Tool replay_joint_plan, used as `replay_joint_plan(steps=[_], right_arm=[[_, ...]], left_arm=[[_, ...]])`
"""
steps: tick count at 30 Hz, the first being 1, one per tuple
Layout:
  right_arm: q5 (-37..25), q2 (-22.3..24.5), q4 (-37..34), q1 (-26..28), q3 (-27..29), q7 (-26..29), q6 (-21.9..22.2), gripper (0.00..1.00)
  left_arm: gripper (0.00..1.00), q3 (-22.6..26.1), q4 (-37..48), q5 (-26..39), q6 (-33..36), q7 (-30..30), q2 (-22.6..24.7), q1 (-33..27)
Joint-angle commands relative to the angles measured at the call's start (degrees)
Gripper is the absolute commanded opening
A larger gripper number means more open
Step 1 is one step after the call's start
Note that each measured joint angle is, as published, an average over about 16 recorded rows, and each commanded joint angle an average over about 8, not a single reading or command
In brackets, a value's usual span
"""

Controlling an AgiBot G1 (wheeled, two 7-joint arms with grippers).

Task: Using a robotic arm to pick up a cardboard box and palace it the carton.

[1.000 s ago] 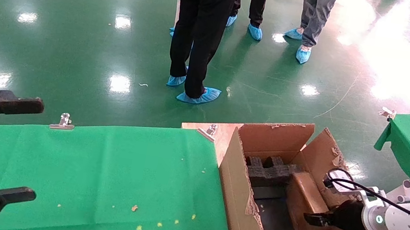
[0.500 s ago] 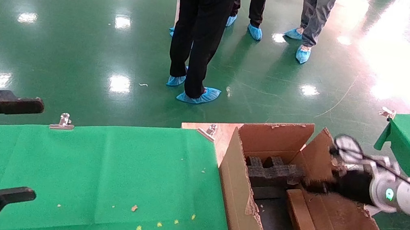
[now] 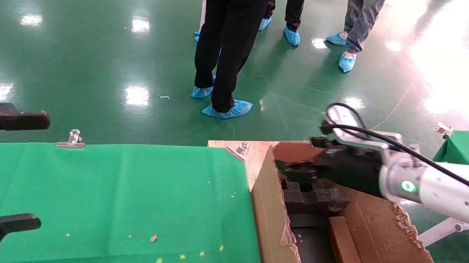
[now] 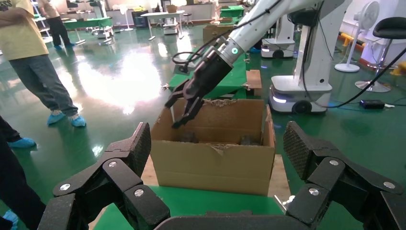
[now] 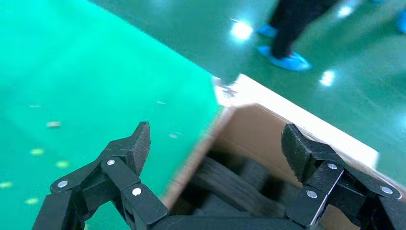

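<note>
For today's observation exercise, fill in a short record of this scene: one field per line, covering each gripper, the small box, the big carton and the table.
right gripper: open, empty, above the far end of the carton
left gripper: open, empty, parked over the near left of the table
cardboard box: inside the carton, lying between the foam blocks, free of any gripper
carton: flaps open, standing beside the table's right edge
table: covered in green cloth, small crumbs on it

no readable text, labels, brands, numbers or signs on anything
</note>
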Motion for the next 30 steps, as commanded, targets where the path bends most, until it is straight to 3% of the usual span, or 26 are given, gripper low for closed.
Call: replay_joint_plan(steps=[1, 6, 10, 20, 30], right_arm=[[2.9, -1.1, 0.2, -0.2, 1.6, -3.0, -1.8, 1.00], [7.5, -2.9, 0.8, -0.5, 4.3, -9.3, -7.3, 1.00], [9.0, -3.5, 1.1, -0.6, 5.2, -11.1, -9.4, 1.00], [8.2, -3.2, 0.5, -1.4, 5.9, -10.1, -8.8, 1.00], [10.8, -4.1, -0.1, -7.8, 17.9, -14.9, -16.5, 1.00]], left_arm=[[1.00, 0.0, 0.0, 0.0, 0.0, 0.0, 0.0, 0.0], [1.00, 0.0, 0.0, 0.0, 0.0, 0.0, 0.0, 0.0], [1.00, 0.0, 0.0, 0.0, 0.0, 0.0, 0.0, 0.0], [1.00, 0.0, 0.0, 0.0, 0.0, 0.0, 0.0, 0.0], [1.00, 0.0, 0.0, 0.0, 0.0, 0.0, 0.0, 0.0]])
